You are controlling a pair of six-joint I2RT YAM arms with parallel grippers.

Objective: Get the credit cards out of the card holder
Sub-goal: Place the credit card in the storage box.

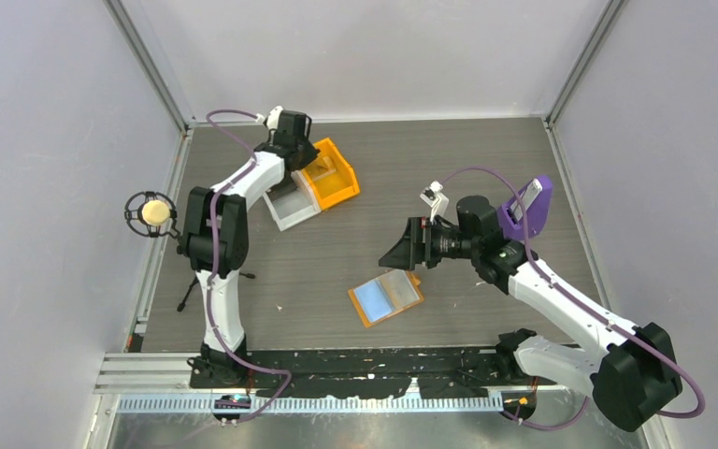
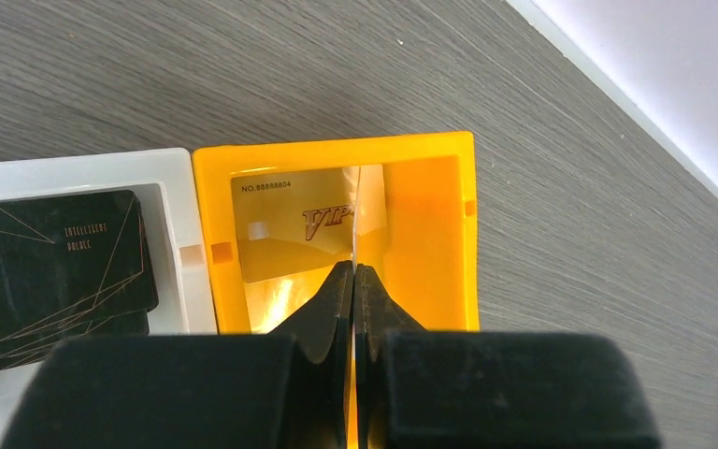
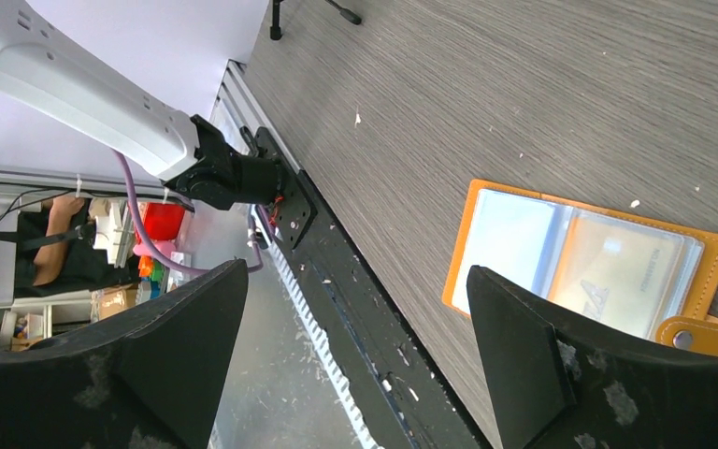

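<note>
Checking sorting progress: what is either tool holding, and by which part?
The left tool pinches a thin gold card, seen edge-on, by its near edge over the orange bin. The right tool is open and holds nothing.

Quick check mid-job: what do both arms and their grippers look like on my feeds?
The left arm and right arm have white links, black joints and a purple cable each. The left gripper and right gripper have matte black, wedge-shaped fingers.
</note>
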